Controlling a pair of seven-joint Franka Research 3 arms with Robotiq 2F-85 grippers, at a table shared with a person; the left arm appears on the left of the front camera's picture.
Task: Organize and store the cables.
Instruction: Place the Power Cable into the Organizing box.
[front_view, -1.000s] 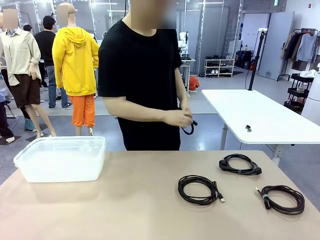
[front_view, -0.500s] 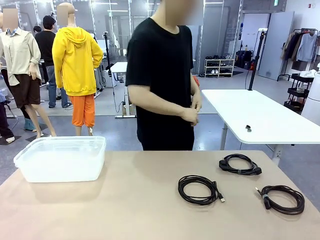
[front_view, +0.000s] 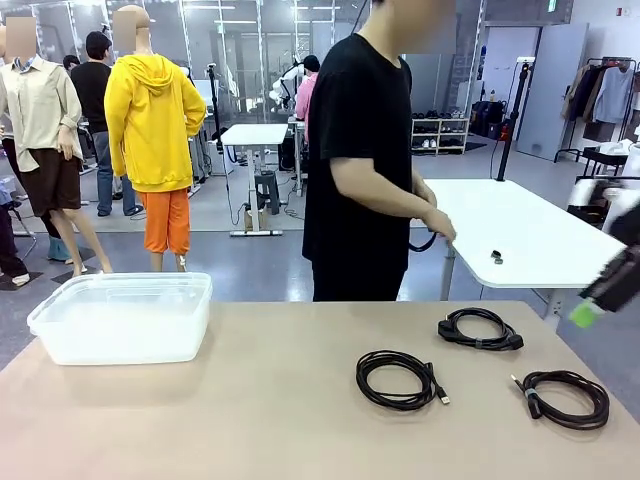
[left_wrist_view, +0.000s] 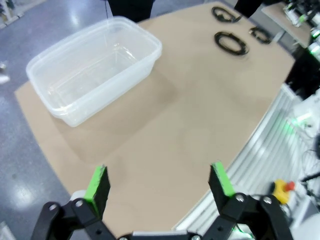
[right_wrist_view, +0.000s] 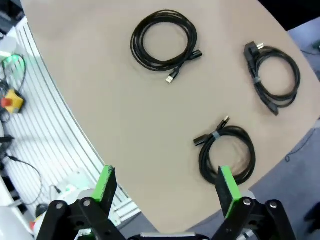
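- Cables (front_view: 400, 380): three coils lying lower right on the table (front_view: 250, 400), none yet in the tub (front_view: 120, 318).
- Right gripper (right_wrist_view: 165, 187): newly entering at right edge, hovering above the coils, fingers spread wide, empty; first pickup probably beginning.
- Left gripper (left_wrist_view: 159, 182): gaping wide, holding nothing.
- Person's hand (front_view: 437, 222): shifting rightward.

Cables (front_view: 363, 380): all blk, two w/ silver USB plug tips. Desk (front_view: 250, 400): plain tan. Tub (front_view: 120, 335): clear, milky white. Person's tee (front_view: 360, 150): blk. L gripper (left_wrist_view: 159, 171) & R gripper (right_wrist_view: 165, 172): blk bodies, bright green pads (left_wrist_view: 97, 182). Far table (front_view: 520, 235): white. Floor (front_view: 230, 255): glossy grey.
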